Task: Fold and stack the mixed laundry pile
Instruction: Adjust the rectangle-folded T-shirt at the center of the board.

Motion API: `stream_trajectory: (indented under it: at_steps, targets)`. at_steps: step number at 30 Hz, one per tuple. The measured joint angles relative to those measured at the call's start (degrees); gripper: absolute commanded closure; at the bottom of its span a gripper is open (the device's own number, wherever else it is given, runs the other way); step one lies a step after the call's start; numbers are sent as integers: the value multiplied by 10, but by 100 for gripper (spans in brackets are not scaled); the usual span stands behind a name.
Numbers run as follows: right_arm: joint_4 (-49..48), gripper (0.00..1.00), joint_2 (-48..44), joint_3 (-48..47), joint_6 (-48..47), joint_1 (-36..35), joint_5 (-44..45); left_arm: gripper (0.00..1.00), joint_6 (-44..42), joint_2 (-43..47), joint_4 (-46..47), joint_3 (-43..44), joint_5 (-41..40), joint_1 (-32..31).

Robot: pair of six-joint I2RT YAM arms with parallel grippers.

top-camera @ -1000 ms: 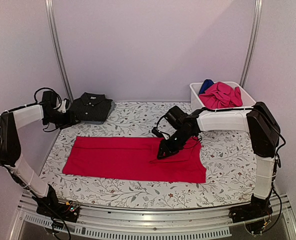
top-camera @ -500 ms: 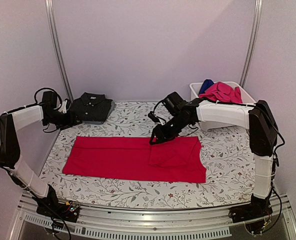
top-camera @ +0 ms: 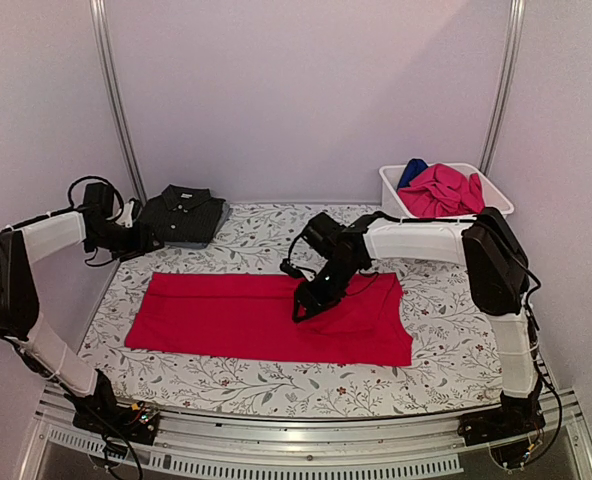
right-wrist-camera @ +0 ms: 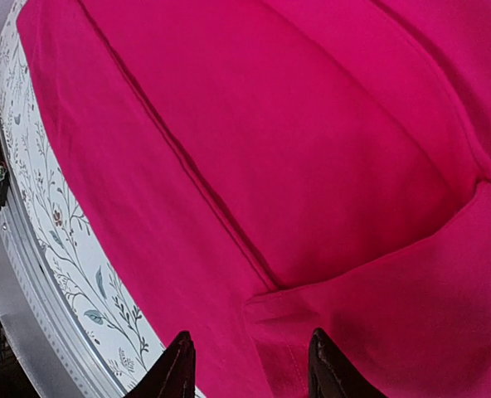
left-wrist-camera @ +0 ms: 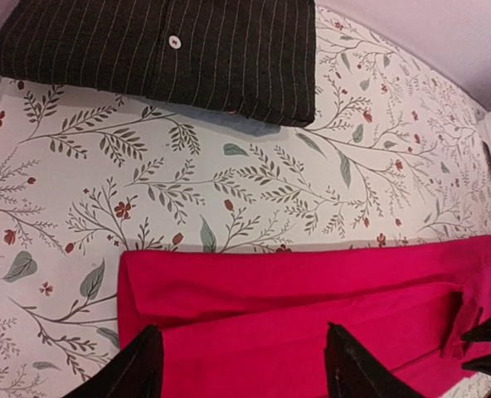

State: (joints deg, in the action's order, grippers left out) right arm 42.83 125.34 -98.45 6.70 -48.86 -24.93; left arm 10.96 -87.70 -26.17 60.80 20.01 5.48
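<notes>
**benchrat:** Your left arm (top-camera: 51, 232) and right arm (top-camera: 426, 240) look like twins to me: smooth white shells on the long links, chunky black housings at every joint.

**loosewire:** Yep, and you've got thin black cables (top-camera: 81, 182) looping out near each wrist. Your bases (top-camera: 116, 420) are black, with wiring bunched around them. The left gripper (left-wrist-camera: 241, 330) and right gripper (right-wrist-camera: 251, 333) both end in dark, tapered fingers (left-wrist-camera: 142, 369).

A floral cloth (top-camera: 266, 228) covers the table. Flat on it, from the centre toward 6 o'clock, lies the red tee (top-camera: 226, 315), partly folded. A folded polo (top-camera: 181, 215) sits at 10 o'clock, and a white tub (top-camera: 387, 183) stands at 2 o'clock.
</notes>
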Motion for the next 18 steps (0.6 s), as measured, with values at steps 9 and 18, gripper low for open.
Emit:
stream_trajectory:
  at_steps: [9, 18]
  targets:
    - [19, 59, 0, 6, -37, -22, 31, 34, 0, 0, -1, -8, 0, 0]
    - [31, 64, 18, 5, -60, -35, 77, 34, 0, 0, -1, -8, 0, 0]
